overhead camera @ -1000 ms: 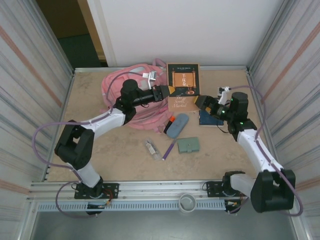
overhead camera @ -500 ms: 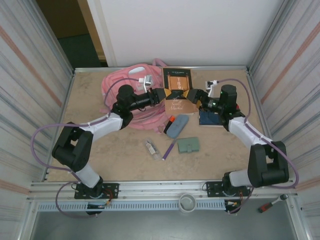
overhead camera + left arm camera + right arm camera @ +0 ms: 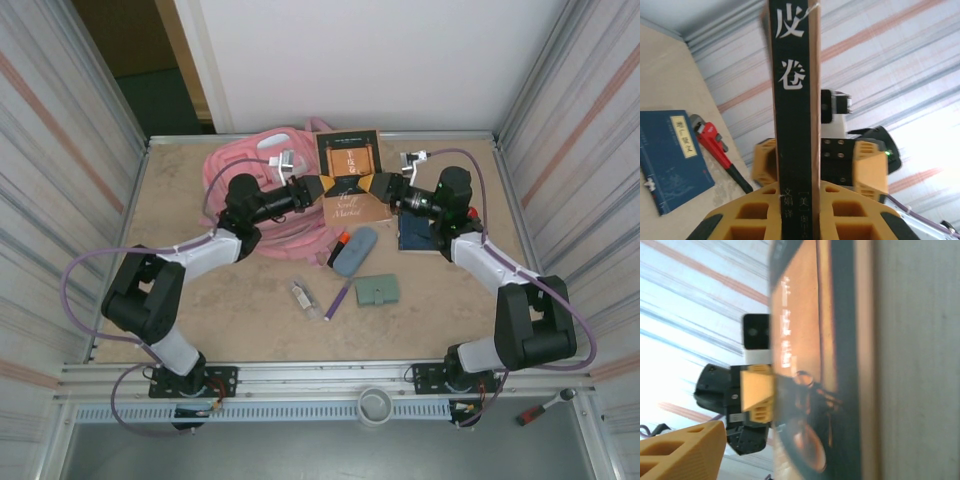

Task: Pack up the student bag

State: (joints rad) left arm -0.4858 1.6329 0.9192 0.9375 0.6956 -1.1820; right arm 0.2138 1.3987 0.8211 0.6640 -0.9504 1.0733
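Nearest, on the tan table (image 3: 200, 300), a small clear bottle (image 3: 301, 294), a purple pen (image 3: 338, 298) and a grey-green pouch (image 3: 377, 289) lie in a row, close to each other but apart. Just behind them is a grey-blue pencil pouch (image 3: 356, 250). To the right of it, a blue book (image 3: 420, 236) lies flat under the right arm.

Farther back, the two arms meet at a book with a black and orange cover (image 3: 349, 160). The left gripper (image 3: 320, 187) pinches its black spine between the yellow fingers (image 3: 740, 215). The right gripper (image 3: 377, 185) is at the opposite edge. Its jaws are spread, one on each side of the book, and a gap shows between the finger (image 3: 685, 452) and the cover.

The student bag (image 3: 240, 165) lies at the far left of the table, partly under the left arm and just beside the held book.
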